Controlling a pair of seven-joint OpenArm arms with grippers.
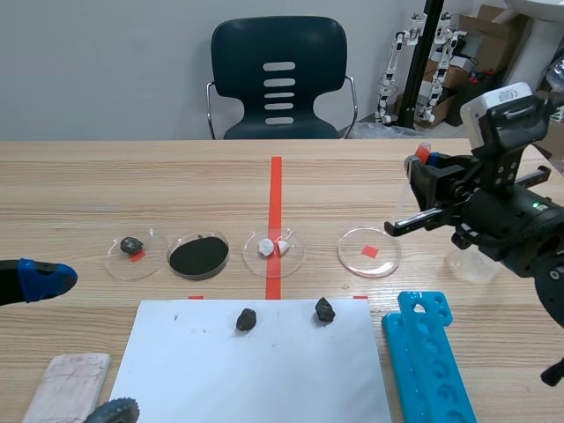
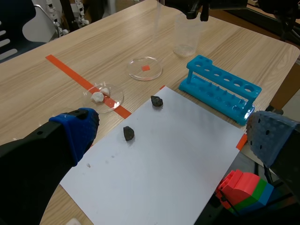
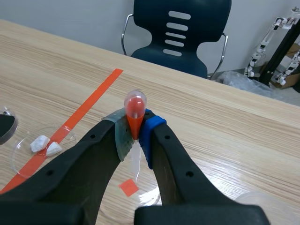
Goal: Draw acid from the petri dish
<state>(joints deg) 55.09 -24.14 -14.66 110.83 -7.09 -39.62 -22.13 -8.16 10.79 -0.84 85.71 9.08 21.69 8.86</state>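
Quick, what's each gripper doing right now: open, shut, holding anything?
left gripper: open, holding nothing.
right gripper: shut on the red-bulbed pipette.

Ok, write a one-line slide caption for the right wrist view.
Right gripper pinches a red-bulbed pipette over the clear petri dish on the wooden table.

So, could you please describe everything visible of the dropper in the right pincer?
The dropper looks like clear plastic: a rounded bulb showing orange-red, narrowing to a thin see-through stem. It stands roughly upright, bulb up, pinched at the bulb's lower end between the pads of the right pincer, which is shut on it. The stem hangs down toward the clear petri dish; whether the tip touches it is unclear.
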